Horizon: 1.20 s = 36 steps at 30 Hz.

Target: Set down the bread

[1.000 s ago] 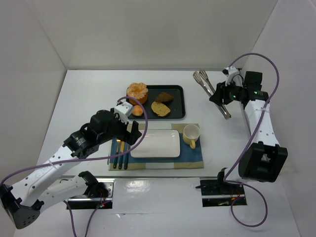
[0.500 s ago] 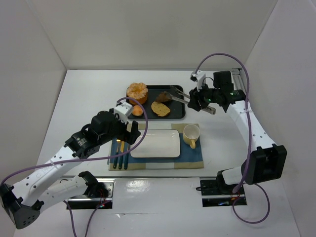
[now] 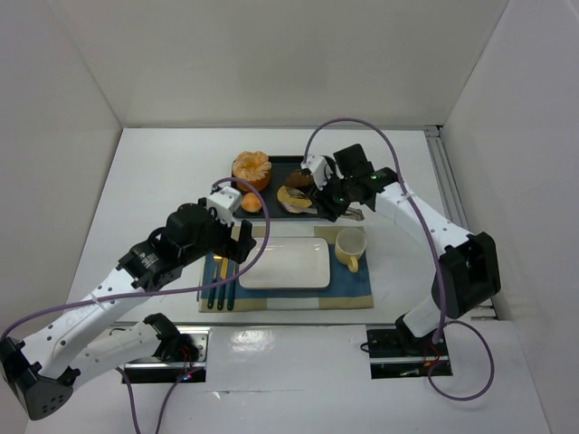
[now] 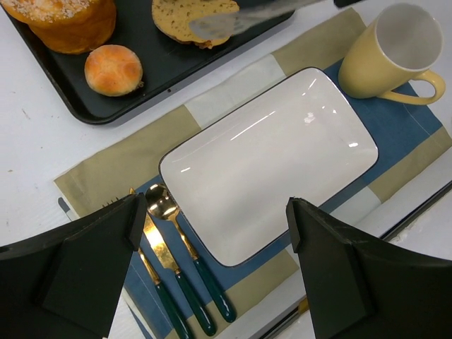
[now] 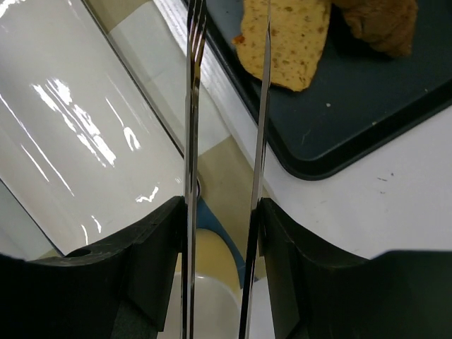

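While right gripper (image 5: 220,212) clamps the tongs (image 5: 193,85), blades apart, bread (image 5: 286,39) sits on tray (image 5: 353,120); grab and plating pending.

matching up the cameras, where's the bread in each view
Top external: the bread lies mid tray, beyond the plate.
Left wrist: top edge, centre, partly under the blurred tongs.
Right wrist: top, right of centre, past the tongs' tips.
Shared landmark: the black tray, in all three views.
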Each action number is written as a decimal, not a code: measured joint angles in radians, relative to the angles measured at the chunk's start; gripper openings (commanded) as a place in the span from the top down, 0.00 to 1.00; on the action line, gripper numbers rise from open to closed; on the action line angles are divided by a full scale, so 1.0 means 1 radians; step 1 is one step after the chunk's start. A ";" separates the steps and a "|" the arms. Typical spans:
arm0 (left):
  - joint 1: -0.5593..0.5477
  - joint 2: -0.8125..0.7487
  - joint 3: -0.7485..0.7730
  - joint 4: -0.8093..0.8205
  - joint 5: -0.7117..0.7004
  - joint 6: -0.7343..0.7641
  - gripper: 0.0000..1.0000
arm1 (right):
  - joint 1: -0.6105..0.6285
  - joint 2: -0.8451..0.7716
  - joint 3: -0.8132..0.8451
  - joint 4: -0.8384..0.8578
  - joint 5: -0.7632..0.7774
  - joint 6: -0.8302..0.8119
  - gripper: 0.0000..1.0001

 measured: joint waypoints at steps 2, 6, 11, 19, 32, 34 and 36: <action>0.000 -0.003 0.000 0.000 -0.005 0.000 0.00 | 0.032 0.016 -0.003 0.005 0.026 -0.002 0.46; 0.000 -0.005 0.000 0.000 -0.010 0.000 0.00 | 0.052 0.035 -0.006 0.011 0.069 -0.003 0.46; 0.000 -0.005 0.000 0.000 -0.012 0.000 0.00 | 0.056 0.055 -0.006 0.033 0.113 -0.003 0.46; 0.000 -0.005 0.000 0.000 -0.012 0.000 0.00 | 0.063 0.109 -0.006 0.056 0.132 -0.007 0.46; 0.000 -0.005 0.000 0.000 -0.012 0.000 0.00 | 0.097 0.132 -0.006 0.095 0.176 -0.006 0.44; 0.000 -0.005 0.000 0.000 -0.012 0.000 0.00 | 0.114 0.133 -0.011 0.114 0.201 -0.006 0.44; 0.000 -0.005 0.000 0.000 -0.012 0.000 0.00 | 0.130 0.135 -0.017 0.127 0.225 -0.006 0.44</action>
